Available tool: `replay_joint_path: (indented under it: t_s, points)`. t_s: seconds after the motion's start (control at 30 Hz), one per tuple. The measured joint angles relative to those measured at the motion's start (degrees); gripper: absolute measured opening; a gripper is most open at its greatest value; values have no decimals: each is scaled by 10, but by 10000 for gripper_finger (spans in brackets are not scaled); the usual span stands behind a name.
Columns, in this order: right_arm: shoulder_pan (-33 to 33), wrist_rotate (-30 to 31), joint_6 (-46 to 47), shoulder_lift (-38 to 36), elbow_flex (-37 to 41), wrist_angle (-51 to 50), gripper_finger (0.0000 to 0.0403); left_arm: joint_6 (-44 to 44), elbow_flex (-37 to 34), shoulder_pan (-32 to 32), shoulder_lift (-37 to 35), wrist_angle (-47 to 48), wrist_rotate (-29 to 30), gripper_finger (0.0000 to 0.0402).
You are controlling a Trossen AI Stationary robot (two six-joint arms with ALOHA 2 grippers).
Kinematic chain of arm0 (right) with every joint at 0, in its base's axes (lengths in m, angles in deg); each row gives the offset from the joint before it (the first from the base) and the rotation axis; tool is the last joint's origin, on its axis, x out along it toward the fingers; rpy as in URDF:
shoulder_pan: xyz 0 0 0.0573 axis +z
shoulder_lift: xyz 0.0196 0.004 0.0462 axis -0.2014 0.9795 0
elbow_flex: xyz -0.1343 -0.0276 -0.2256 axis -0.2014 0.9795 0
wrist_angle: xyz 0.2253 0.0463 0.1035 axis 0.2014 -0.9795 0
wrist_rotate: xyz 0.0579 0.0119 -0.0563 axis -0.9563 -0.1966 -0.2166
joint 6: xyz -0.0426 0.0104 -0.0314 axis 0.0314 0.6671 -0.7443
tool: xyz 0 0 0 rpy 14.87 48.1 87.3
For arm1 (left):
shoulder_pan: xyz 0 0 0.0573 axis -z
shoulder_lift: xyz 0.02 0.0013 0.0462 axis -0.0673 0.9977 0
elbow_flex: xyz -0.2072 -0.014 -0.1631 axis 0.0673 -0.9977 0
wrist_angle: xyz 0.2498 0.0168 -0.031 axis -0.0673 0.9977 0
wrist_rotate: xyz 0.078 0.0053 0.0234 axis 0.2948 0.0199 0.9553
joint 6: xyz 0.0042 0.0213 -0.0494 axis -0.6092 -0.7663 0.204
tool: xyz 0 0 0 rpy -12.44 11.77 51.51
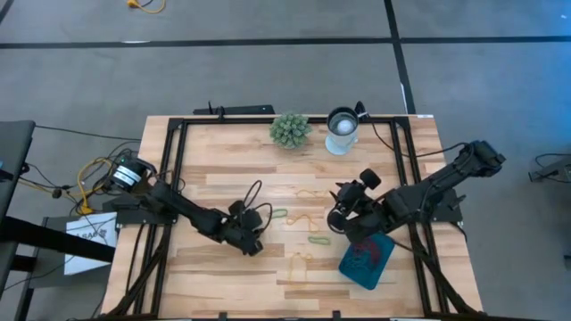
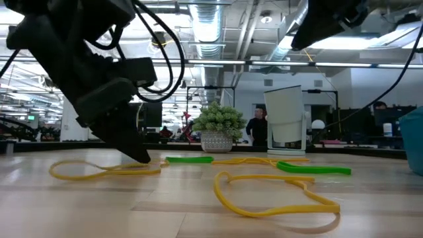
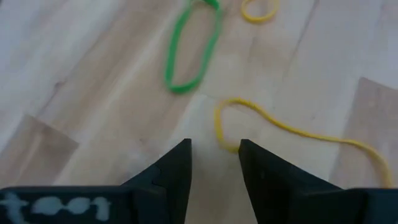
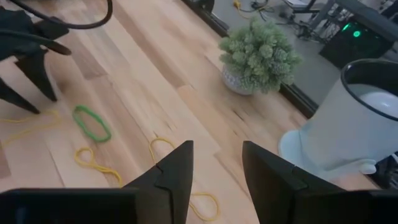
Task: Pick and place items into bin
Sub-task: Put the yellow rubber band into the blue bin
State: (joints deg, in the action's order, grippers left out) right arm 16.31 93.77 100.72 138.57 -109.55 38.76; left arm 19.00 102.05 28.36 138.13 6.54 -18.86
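Rubber bands (image 1: 311, 219) lie flat on the bench (image 1: 223, 178), well apart from the bin (image 1: 366, 259); left hand (image 3: 214, 152) released, low beside a yellow loop (image 3: 292, 127); right hand (image 4: 217, 158) released, raised; fingertips might skid over so thin a band.

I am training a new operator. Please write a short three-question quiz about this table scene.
1. True or false: the teal tray already holds some rubber bands.
2. Which gripper is low, beside a yellow band? A) left gripper B) right gripper
3. Fill in: both grippers' jaws are ____.

Key: 1 true; red bands lie in the tray. 2 A. 3 open.
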Motion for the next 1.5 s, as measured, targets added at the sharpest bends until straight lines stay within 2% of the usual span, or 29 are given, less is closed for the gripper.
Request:
replay_joint_path:
  t_s: [0.43, 0.9, 1.17, 1.3, 1.4, 1.5]
  points:
    - [0, -10, 0, 15, 0, 2, 134, 32, 23, 33, 0, 0, -75, 125]
    - [2, -11, 0, 15, 0, 5, 133, 78, 24, 53, 12, -5, -45, 125]
    - [2, -11, 1, 15, 0, 5, 134, 91, 28, 53, 62, -25, -17, 125]
    - [1, -11, 1, 15, 0, 5, 133, 85, 28, 53, 63, -13, -9, 124]
    - [1, -11, 1, 15, 0, 5, 133, 66, 28, 52, 63, -7, -6, 106]
    - [1, -11, 1, 15, 0, 6, 134, 54, 28, 49, 63, 4, -6, 66]
